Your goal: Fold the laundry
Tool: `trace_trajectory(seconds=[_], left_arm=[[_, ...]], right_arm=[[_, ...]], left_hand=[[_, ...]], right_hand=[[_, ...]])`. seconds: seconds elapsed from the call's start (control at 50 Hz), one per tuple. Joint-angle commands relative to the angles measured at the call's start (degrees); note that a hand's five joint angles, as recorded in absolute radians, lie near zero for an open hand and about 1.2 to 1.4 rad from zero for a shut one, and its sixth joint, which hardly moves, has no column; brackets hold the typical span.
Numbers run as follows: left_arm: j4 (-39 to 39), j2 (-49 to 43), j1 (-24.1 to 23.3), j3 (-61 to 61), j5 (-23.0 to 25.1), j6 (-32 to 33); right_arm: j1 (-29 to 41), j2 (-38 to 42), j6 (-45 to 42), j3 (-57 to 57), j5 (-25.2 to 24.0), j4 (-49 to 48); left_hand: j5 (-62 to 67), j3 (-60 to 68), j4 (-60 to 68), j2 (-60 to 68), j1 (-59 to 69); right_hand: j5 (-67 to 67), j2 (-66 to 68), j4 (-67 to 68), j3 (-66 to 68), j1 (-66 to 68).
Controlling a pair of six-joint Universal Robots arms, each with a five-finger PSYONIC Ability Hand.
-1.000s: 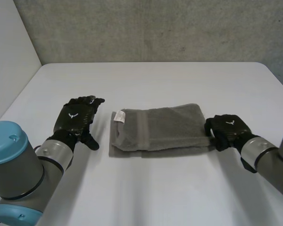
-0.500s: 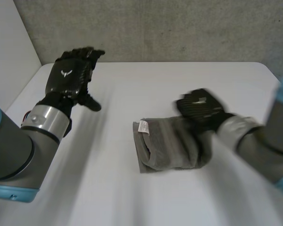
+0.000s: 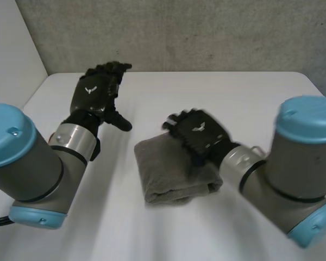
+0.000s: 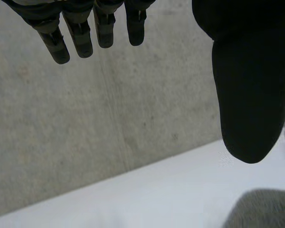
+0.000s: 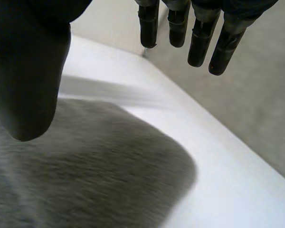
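Note:
A grey towel (image 3: 165, 174) lies folded into a thick, short bundle in the middle of the white table (image 3: 233, 103). My right hand (image 3: 198, 136) hovers over its far right part, fingers (image 5: 199, 33) straight and spread, holding nothing; the towel (image 5: 85, 175) spreads under its palm. My left hand (image 3: 95, 92) is raised above the table's far left, well clear of the towel, its fingers (image 4: 80, 28) straight and its thumb (image 4: 247, 95) apart. A corner of the towel (image 4: 261, 209) shows below that thumb.
A grey concrete wall (image 3: 206, 32) runs behind the table's far edge. A pale wall (image 3: 11, 60) stands at the left. Bare table top lies on all sides of the towel.
My right hand carried the towel's right end over to the left, folding it shorter, then let go and opened. My left hand rose off the table toward the far left.

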Motion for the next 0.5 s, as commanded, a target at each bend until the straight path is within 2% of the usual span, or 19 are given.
trace_trajectory(seconds=[0.02, 0.16, 0.26, 0.34, 0.44, 0.5], left_arm=[[-1.64, -4.04, -1.54, 0.73, 0.09, -0.13], [-7.26, -10.18, -4.17, 1.17, 0.09, -0.13], [-7.71, -14.22, -5.23, 1.17, 0.27, -0.13], [-7.80, -15.99, -5.58, 1.61, 0.36, -0.13], [-8.23, -15.82, -7.07, 2.84, 0.18, -0.13], [-8.67, -14.67, -7.16, 3.46, 0.18, -0.13]], right_arm=[[-6.63, -2.26, 6.20, 1.38, 0.03, 0.24], [-7.25, 1.96, 8.06, 0.77, -0.93, 0.42], [-7.17, 9.41, 8.23, -0.72, -1.72, 0.42], [-7.17, 11.71, 7.71, -1.51, -1.46, 0.51], [-7.25, 11.01, 7.70, -2.40, -1.20, 0.69], [-7.34, 7.87, 7.79, -3.45, -0.85, 1.47]], left_hand=[[-0.24, 1.96, 1.96, 1.97, 1.61], [-0.41, 1.79, 1.79, 1.80, 1.44], [-0.58, 1.62, 1.62, 1.63, 1.27], [-0.41, 1.79, 1.79, 1.80, 1.44], [-0.58, 1.62, 1.62, 1.63, 1.27], [-0.58, 1.62, 1.62, 1.63, 1.27]], right_hand=[[-3.53, -4.14, -4.67, -3.89, -3.82], [-3.53, -4.14, -4.67, -3.89, -3.82], [-3.53, -4.14, -4.67, -3.89, -3.82], [-3.53, -4.14, -4.67, -3.89, -3.82], [-3.53, -4.14, -4.67, -3.89, -3.82], [-3.53, -4.14, -4.67, -3.89, -3.82]])
